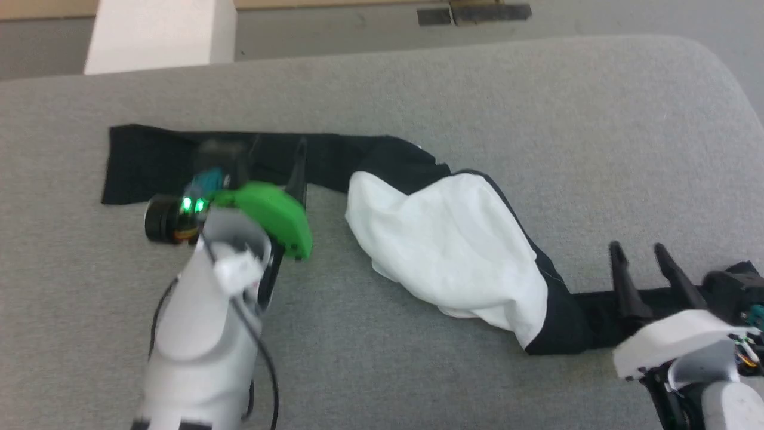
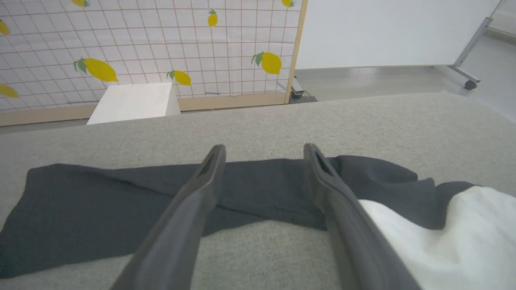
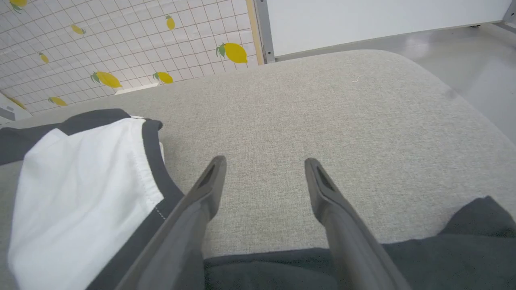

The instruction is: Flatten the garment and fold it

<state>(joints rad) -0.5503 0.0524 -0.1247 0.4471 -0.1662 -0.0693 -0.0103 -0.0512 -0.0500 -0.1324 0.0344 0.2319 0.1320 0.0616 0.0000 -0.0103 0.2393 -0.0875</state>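
While the left gripper point(image 2: 264, 151) and right gripper point(image 1: 637, 251) gape empty, the garment point(image 1: 447, 251) lies crumpled on the cushion point(image 1: 537, 119).
Left hangs over the far-left sleeve point(image 1: 149, 161), right over the near-right one; bare cushion runs to a rounded far-right edge.

Lab-like room: lemon-print partition point(image 2: 141, 48), wheeled white screen point(image 2: 387, 32)

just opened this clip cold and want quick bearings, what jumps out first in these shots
The garment, a crumpled white body with black sleeves stretched to either side, lies diagonally across the grey cushioned surface. The left gripper is open over the far-left sleeve, with a bright green part on its wrist. The right gripper stands open over the other sleeve at lower right, and a lemon-print grid wall stands behind.
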